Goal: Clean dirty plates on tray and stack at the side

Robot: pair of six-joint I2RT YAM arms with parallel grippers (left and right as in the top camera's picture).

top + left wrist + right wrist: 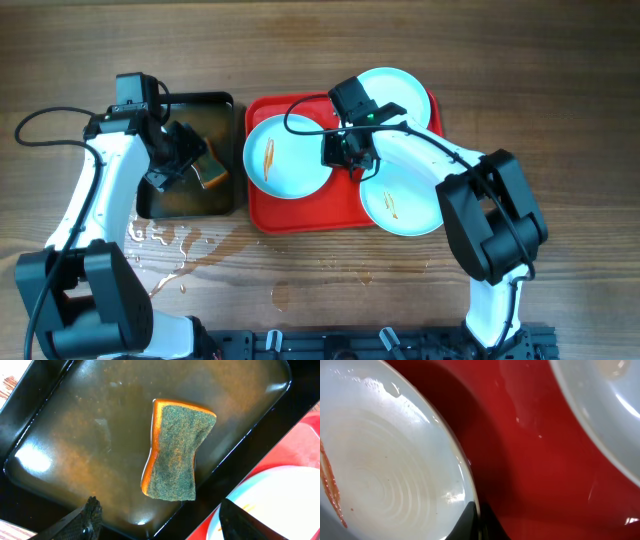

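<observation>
Three pale blue plates lie on the red tray. One with an orange smear is at its left. One is at the top right. One with a small smear overhangs the bottom right corner. My right gripper is shut on the right rim of the left plate, one finger on each side of the rim. My left gripper is open and empty above the black tray. The left plate also shows in the left wrist view.
A black tray of brownish water stands left of the red tray. A green and orange sponge lies in it, just ahead of my open left fingers. Water is spilled on the wooden table in front of it.
</observation>
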